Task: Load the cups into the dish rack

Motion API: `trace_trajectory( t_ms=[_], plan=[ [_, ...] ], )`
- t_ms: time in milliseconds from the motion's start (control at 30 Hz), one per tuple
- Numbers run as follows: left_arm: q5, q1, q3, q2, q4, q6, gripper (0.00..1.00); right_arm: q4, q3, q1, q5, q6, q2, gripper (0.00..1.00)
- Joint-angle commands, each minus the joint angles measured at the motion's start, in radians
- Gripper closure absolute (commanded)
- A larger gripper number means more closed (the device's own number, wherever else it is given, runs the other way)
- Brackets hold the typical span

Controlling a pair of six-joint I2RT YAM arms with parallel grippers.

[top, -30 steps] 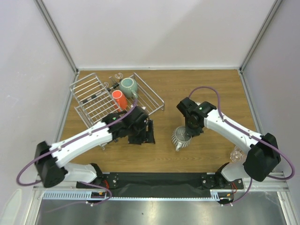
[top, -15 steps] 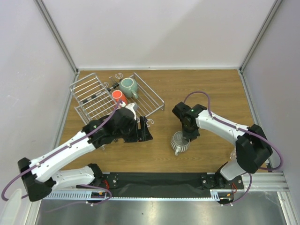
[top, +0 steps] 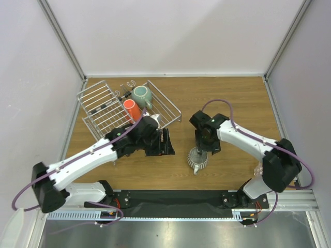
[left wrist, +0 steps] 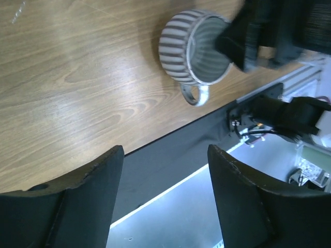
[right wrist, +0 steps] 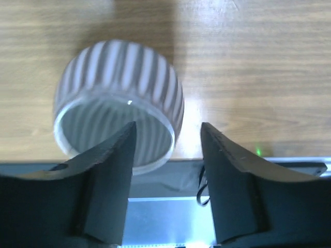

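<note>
The white ribbed mug [top: 198,159] stands upright on the table, handle toward the near edge; it also shows in the left wrist view [left wrist: 192,47] and the right wrist view [right wrist: 120,95]. My right gripper [top: 203,146] [right wrist: 168,181] is open right over it, its jaws straddling the right side of the rim. My left gripper [top: 164,143] [left wrist: 165,199] is open and empty, left of the mug. The red mug [top: 131,109] and the teal mug [top: 140,95] sit in the dish rack [top: 98,101]. The clear glass [top: 261,169] stands by the right arm's base. The metal cup is out of view.
The dish rack fills the back left of the table. A black strip and a metal rail [top: 170,214] run along the near edge. Grey walls close in the left, back and right sides.
My right gripper has come down and left onto the ribbed mug, which has shifted a little toward the near edge. My left gripper swung slightly right, still open.
</note>
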Motion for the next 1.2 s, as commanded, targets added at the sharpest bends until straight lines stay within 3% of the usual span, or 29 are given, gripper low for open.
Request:
trace_trajectory(
  t_ms=[0, 133, 233, 367, 733, 867, 1033, 1133, 1167],
  plan=[
    [0.037, 0.006, 0.073, 0.105, 0.031, 0.014, 0.3, -0.087, 0.126, -0.004, -0.008, 0.027, -0.134, 0.41],
    [0.052, -0.026, 0.159, 0.271, 0.01, 0.018, 0.31, -0.214, 0.181, -0.139, -0.019, 0.019, -0.281, 0.35],
    [0.058, -0.057, 0.233, 0.396, 0.013, 0.032, 0.28, -0.228, 0.158, -0.291, -0.129, -0.028, -0.396, 0.34],
    [0.075, -0.06, 0.29, 0.523, -0.001, 0.032, 0.26, -0.184, 0.083, -0.434, -0.395, -0.067, -0.505, 0.34],
    [0.12, -0.082, 0.411, 0.759, 0.005, 0.064, 0.28, -0.181, 0.01, -0.454, -0.458, -0.016, -0.651, 0.34],
    [0.121, -0.082, 0.434, 0.79, 0.014, 0.075, 0.5, -0.175, -0.029, -0.452, -0.491, -0.001, -0.675, 0.34],
    [0.124, -0.08, 0.483, 0.82, 0.004, 0.113, 0.61, -0.158, -0.044, -0.452, -0.494, -0.002, -0.68, 0.34],
    [0.13, -0.079, 0.535, 0.839, -0.028, 0.148, 0.86, -0.149, -0.034, -0.454, -0.504, -0.009, -0.665, 0.33],
    [0.138, -0.077, 0.549, 0.834, -0.029, 0.158, 1.0, -0.144, -0.03, -0.454, -0.52, -0.012, -0.66, 0.33]
  ],
)
